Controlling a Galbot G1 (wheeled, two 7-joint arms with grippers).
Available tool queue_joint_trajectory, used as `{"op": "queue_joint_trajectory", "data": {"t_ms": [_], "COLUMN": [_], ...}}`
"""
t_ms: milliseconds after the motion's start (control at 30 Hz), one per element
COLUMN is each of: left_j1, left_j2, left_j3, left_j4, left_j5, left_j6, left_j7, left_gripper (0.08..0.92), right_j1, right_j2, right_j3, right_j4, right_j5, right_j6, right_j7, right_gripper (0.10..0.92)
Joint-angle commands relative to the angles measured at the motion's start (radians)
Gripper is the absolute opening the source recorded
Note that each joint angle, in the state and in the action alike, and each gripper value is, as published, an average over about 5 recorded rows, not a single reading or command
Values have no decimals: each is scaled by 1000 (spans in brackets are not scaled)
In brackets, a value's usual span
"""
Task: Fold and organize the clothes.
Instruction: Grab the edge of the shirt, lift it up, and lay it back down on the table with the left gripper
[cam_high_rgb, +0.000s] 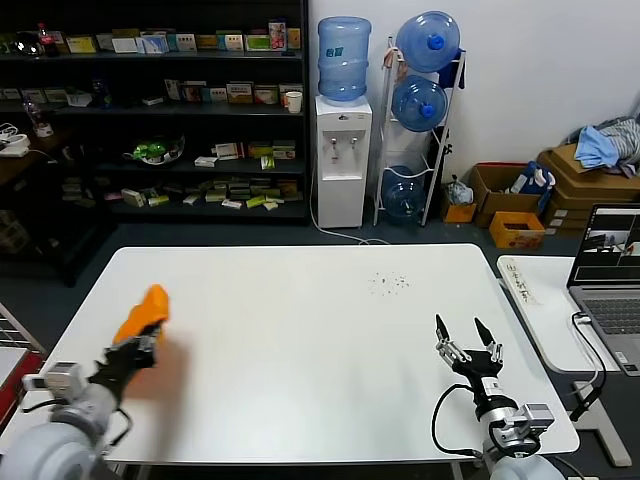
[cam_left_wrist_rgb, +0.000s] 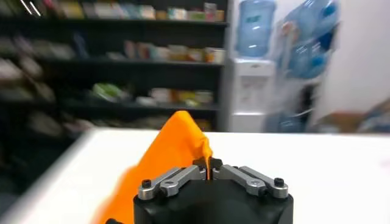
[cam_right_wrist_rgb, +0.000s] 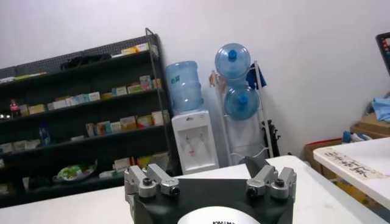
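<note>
The clothes are one bright orange T-shirt (cam_high_rgb: 146, 309), bunched and lifted at the white table's (cam_high_rgb: 320, 300) front left corner. My left gripper (cam_high_rgb: 134, 350) is shut on a pinched fold of it, and the fabric rises above the fingers and trails down beside them. In the left wrist view the orange T-shirt (cam_left_wrist_rgb: 173, 143) stands up in a peak from the shut left gripper (cam_left_wrist_rgb: 208, 168). No lettering or collar shows. My right gripper (cam_high_rgb: 466, 335) stands open above the table's front right part, far from the shirt and holding nothing. The right wrist view shows the right gripper (cam_right_wrist_rgb: 207, 175) with only the room beyond it.
A second white table (cam_high_rgb: 545, 310) with a laptop (cam_high_rgb: 610, 275) stands at the right. Behind the table are dark shelves (cam_high_rgb: 150, 110), a water dispenser (cam_high_rgb: 343, 160), a bottle rack (cam_high_rgb: 420, 110) and cardboard boxes (cam_high_rgb: 585, 185) bearing a blue-grey cloth.
</note>
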Motion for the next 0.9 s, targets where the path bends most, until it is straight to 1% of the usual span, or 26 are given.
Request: {"op": "queue_joint_trajectory", "data": {"t_ms": [33, 200, 367, 533, 667, 900], "left_j1": [-277, -305, -311, -322, -330, -301], "left_j2": [-197, -242, -279, -327, -347, -330], "left_j3": [532, 579, 589, 560, 537, 538], "left_j4": [-63, 58, 115, 172, 184, 143], "left_j5": [-344, -230, -80, 49, 62, 43], "left_j6": [53, 22, -3, -48, -54, -37], "left_j7": [-221, -186, -164, -151, -150, -140], "left_gripper": [111, 111, 111, 111, 111, 111], "right_j1": [2, -5, -17, -18, -12, -5], "right_j2": [30, 51, 62, 65, 63, 60], "right_j3": [0, 5, 10, 10, 5, -5], "right_j4": [3, 9, 13, 14, 12, 8], "right_j5": [-21, -29, -30, -29, -27, -24], "right_j6": [-11, -15, -14, -14, -14, -12], "right_j7": [13, 18, 18, 18, 19, 13], "right_gripper": [823, 823, 823, 823, 823, 823]}}
